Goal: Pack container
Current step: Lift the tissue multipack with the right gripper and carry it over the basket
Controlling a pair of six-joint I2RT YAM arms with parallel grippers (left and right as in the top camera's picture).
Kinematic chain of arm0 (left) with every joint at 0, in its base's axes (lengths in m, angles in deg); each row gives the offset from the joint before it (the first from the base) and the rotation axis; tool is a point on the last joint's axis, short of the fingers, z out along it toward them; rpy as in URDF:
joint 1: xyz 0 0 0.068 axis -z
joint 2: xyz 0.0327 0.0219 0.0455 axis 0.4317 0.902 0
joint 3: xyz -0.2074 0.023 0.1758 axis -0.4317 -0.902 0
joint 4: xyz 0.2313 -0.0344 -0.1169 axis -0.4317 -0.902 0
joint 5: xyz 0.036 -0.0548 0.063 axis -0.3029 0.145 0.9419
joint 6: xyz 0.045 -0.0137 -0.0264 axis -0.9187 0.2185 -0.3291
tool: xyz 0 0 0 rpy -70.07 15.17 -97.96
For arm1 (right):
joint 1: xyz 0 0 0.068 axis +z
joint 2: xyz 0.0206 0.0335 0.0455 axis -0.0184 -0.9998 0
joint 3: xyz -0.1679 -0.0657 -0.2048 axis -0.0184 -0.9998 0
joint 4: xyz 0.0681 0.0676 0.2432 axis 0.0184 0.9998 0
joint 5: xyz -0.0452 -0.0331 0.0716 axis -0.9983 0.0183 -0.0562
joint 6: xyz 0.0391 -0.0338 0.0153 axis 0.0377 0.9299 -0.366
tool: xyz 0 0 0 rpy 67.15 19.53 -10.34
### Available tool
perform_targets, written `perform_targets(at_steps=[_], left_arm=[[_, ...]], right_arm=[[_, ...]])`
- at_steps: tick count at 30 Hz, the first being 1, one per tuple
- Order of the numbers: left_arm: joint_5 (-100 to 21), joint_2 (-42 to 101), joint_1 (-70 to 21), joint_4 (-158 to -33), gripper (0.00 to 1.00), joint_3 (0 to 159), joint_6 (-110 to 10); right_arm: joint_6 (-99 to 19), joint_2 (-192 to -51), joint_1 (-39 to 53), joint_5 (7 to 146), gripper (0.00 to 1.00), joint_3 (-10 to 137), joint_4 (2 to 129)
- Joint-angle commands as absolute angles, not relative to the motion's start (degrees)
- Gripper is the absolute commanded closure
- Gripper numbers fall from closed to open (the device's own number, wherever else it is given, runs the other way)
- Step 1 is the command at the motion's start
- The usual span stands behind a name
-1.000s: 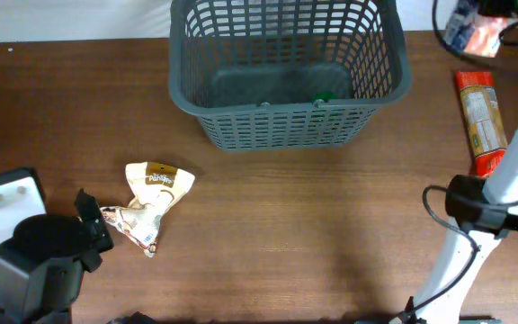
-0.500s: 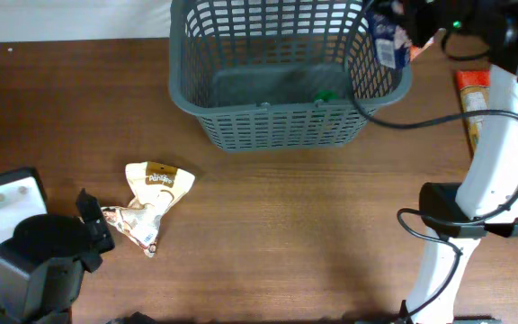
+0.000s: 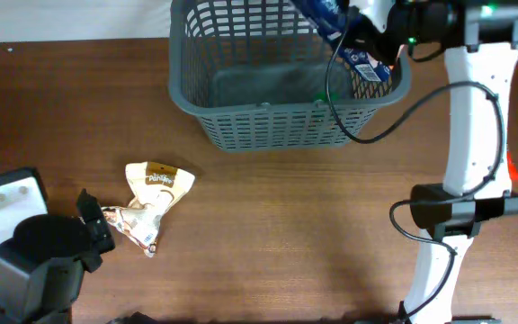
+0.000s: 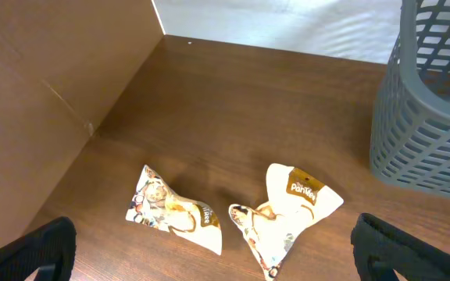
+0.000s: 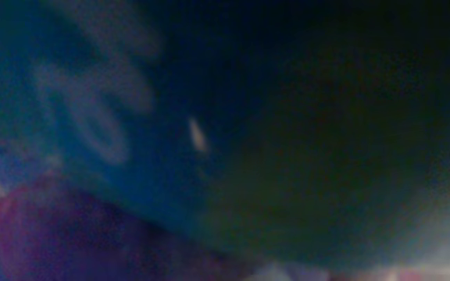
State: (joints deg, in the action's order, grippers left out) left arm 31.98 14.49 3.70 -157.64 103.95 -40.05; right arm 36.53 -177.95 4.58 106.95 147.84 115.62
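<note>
Overhead: the right gripper [image 3: 370, 31] pinches a blue plastic packet [image 3: 340, 34], with the large dark grey slotted plastic basket [image 3: 277, 126] directly beneath it. The left gripper [image 3: 93, 225] has a crumpled cream snack packet [image 3: 158, 189] just ahead of it.

Left wrist: its fingers [image 4: 30, 250] are spread wide with nothing between them. A second patterned white pouch [image 4: 174, 215] lies ahead beside the cream one, and the basket wall stands ahead and to the right.

Right wrist: a blurred dark blue surface fills the frame, and the fingers cannot be made out.

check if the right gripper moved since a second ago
Yes. Against the container, the right gripper, holding a blue packet, swung left from beside it to above its right rim.
</note>
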Motion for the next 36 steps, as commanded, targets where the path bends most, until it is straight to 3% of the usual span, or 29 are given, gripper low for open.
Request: perform_targets(at_steps=[1,22,29,34,36], left_arm=[[31.78,14.52,3.88,-157.66,0.01,103.91,-39.98],[31.72,14.52,3.88,-157.66,0.01,103.91,-39.96],[30.67,14.52,3.88,-157.66,0.01,103.91,-39.96],[30.67,14.52,3.88,-157.66,0.01,103.91,-39.98],[30.67,14.52,3.88,-157.66,0.01,103.91,-39.98]], right_arm=[[40.2,-177.78,4.91,108.72,0.96,143.04,113.39],[39.98,-177.91,5.81,112.02,0.95,127.15,105.79],[39.98,-177.93,6.79,112.0,0.89,125.07,104.96],[39.98,-177.93,7.1,111.98,0.74,125.0,104.93],[39.96,-177.93,7.1,111.98,0.73,125.0,104.93]])
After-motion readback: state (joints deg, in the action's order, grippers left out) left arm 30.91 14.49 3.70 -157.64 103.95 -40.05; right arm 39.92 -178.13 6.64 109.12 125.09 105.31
